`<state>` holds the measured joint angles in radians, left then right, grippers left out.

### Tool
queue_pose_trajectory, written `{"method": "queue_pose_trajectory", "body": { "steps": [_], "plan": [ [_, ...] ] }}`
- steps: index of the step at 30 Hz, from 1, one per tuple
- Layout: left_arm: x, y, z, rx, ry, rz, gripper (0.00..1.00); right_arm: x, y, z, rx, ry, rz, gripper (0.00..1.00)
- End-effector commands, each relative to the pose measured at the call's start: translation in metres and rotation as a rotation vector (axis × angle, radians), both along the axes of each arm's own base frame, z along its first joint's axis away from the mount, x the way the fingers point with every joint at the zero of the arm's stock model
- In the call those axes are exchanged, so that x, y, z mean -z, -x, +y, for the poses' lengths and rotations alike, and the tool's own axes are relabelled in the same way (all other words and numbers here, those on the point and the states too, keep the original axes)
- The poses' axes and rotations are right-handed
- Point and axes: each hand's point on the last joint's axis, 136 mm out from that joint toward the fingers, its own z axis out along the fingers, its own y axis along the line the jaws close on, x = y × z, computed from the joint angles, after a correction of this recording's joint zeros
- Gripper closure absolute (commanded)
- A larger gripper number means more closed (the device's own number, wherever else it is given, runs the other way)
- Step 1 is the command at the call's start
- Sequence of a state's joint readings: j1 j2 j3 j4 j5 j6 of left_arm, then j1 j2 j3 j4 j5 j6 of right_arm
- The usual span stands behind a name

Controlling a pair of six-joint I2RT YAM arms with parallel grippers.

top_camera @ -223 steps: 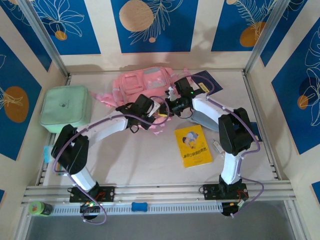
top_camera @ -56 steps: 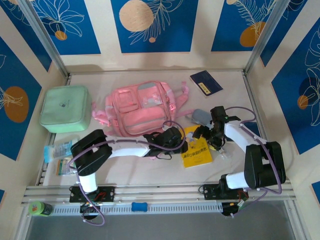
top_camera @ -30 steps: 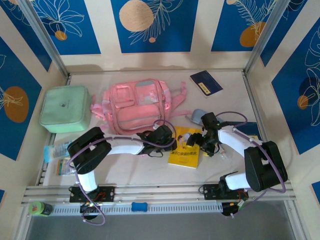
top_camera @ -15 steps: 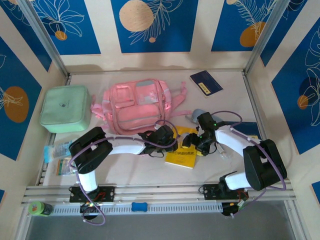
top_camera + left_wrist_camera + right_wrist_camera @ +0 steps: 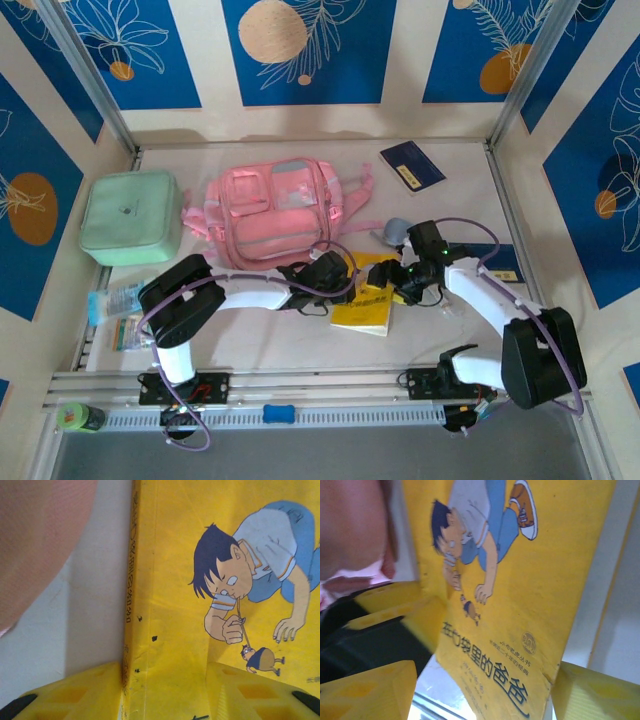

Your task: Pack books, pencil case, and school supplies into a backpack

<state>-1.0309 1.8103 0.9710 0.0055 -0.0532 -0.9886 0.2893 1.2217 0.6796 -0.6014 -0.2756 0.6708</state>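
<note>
The yellow book [image 5: 366,303] with the cartoon figure lies tilted just in front of the pink backpack [image 5: 275,212]. My left gripper [image 5: 346,278] is open over the book [image 5: 170,605] along its spine. One finger sits against the spine edge and the other lies on the cover. My right gripper [image 5: 386,288] stands open around the book's [image 5: 520,580] lower edge, and that edge curls up off the table. The grey-blue pencil case [image 5: 397,231] lies behind the right wrist. The navy book [image 5: 412,166] rests at the back right.
A mint-green lidded box [image 5: 132,217] stands at the left. Small packets [image 5: 122,302] lie in front of it by the left wall. A green roll [image 5: 75,415] and a blue piece [image 5: 280,412] sit on the front rail. Metal posts frame the table.
The yellow book has slid left toward the backpack, and it has tipped up at its spine. The right gripper's fingers have drawn closer together. The left gripper has hardly moved.
</note>
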Motion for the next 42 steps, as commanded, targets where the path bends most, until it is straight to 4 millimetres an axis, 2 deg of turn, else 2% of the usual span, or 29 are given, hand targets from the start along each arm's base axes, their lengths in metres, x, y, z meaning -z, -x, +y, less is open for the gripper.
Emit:
{"method": "queue_pose_trajectory", "body": {
  "steps": [1,6,14,20,25,30,36,38,42],
  "plan": [
    [0.007,0.008,0.001,0.029,-0.05,0.015,0.53,-0.013,0.003,0.012,-0.032,-0.126,-0.017,0.34],
    [0.006,0.007,0.003,0.027,-0.062,0.005,0.53,-0.014,0.003,0.008,-0.004,-0.177,-0.013,0.47],
    [0.011,0.008,0.007,0.024,-0.08,0.008,0.53,-0.023,0.008,0.006,-0.027,-0.208,-0.041,0.55],
    [0.009,0.008,0.006,0.028,-0.075,0.003,0.54,-0.015,0.01,0.006,-0.029,-0.219,-0.017,0.66],
    [0.005,0.009,0.005,0.033,-0.07,-0.005,0.54,-0.009,0.009,0.006,-0.04,-0.214,-0.005,0.68],
    [0.0,0.009,0.002,0.038,-0.056,-0.008,0.54,-0.008,0.007,0.002,-0.038,-0.186,-0.012,0.8],
    [-0.019,0.008,-0.006,0.064,-0.012,-0.035,0.51,-0.017,0.006,-0.003,-0.025,-0.2,-0.039,0.92],
    [-0.03,0.008,-0.005,0.07,-0.019,-0.05,0.45,-0.025,0.007,-0.003,-0.034,-0.197,-0.055,0.99],
    [-0.057,0.008,0.006,0.059,0.01,-0.095,0.38,-0.048,0.011,0.0,-0.04,-0.245,-0.118,1.0]
  ]
}}
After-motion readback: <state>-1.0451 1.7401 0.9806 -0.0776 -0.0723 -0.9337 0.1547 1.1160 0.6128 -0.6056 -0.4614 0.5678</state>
